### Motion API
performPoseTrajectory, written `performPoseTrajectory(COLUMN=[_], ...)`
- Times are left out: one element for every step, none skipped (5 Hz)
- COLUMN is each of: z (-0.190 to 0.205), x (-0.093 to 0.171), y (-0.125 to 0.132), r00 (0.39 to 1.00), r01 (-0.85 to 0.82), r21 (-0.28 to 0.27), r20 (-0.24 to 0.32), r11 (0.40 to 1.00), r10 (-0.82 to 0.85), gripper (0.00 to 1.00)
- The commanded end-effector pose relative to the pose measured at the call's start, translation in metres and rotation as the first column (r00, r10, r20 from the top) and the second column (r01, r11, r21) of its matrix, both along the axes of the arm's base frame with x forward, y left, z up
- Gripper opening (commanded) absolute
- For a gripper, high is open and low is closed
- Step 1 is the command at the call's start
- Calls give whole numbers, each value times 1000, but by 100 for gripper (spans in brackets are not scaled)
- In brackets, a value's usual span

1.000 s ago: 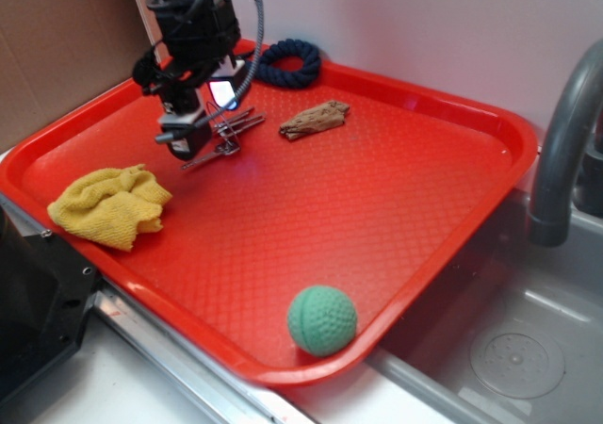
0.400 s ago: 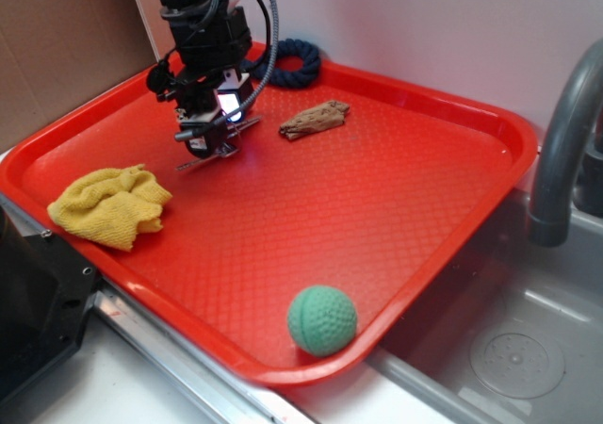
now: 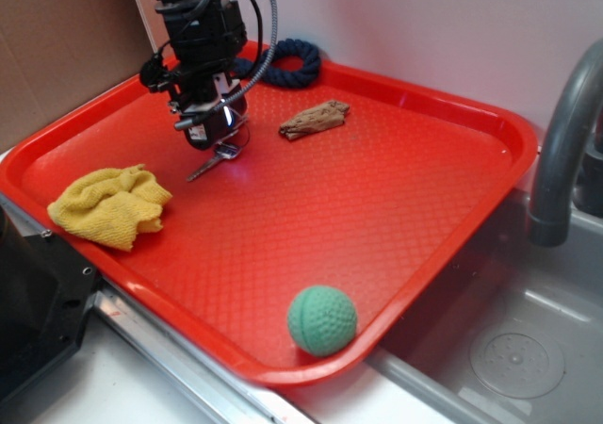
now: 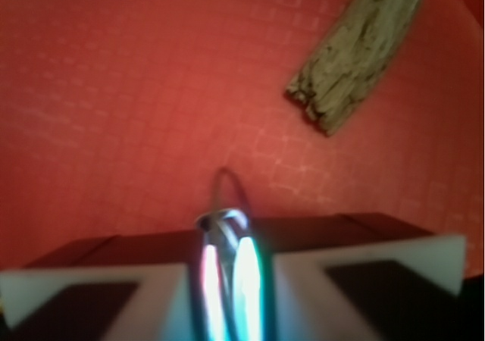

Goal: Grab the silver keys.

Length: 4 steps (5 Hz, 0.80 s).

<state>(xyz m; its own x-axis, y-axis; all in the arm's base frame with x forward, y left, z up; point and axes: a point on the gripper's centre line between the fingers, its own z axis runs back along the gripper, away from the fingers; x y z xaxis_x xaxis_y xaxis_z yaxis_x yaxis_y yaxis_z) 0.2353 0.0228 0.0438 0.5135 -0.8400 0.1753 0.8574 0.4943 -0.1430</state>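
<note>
Place: at the back left of the red tray (image 3: 443,207), the end effector (image 3: 215,139) is set over the silver keys (image 3: 213,160), near the brown wood chunk (image 3: 315,119).
Where the keys are: most of the bunch is held up between the fingers, and one key blade is seen trailing down and to the left, its tip at or just above the tray floor; which of the two cannot be told.
End effector: it is closed on the keys. In the wrist view bright metal is seen pinched between the two pads, with the wire ring (image 4: 231,183) poking out ahead of them.
How the keys will handle: they are judged light, hard and stiff one by one, but loose as a bunch, since they can swing on the ring. The smooth metal is judged slippery, so a thin pinch could let one slide out.
Where to take hold: the stacked blades close to the ring are judged best, so that the whole bunch is clamped flat and little is left to dangle.
Changed since the earlier frames: a second ago the keys were spread flat on the tray beside the fingers; now they are gathered under the end effector, which has been shifted slightly toward the back and raised a little.
Unchanged: the yellow cloth (image 3: 108,203), green ball (image 3: 322,319), blue rope ring (image 3: 285,61) and wood chunk have not been moved.
</note>
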Motion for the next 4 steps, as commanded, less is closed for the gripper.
performPoseTrajectory(z=[59, 108, 153, 178], x=[0, 11, 27, 38], y=[-3, -20, -46, -68], r00=[993, 953, 873, 786], r01=[-106, -302, -487, -613], r21=[4, 120, 160, 202], r20=[60, 62, 87, 58], r11=[994, 946, 859, 764], r10=[106, 296, 479, 615], gripper=[0, 0, 0, 0])
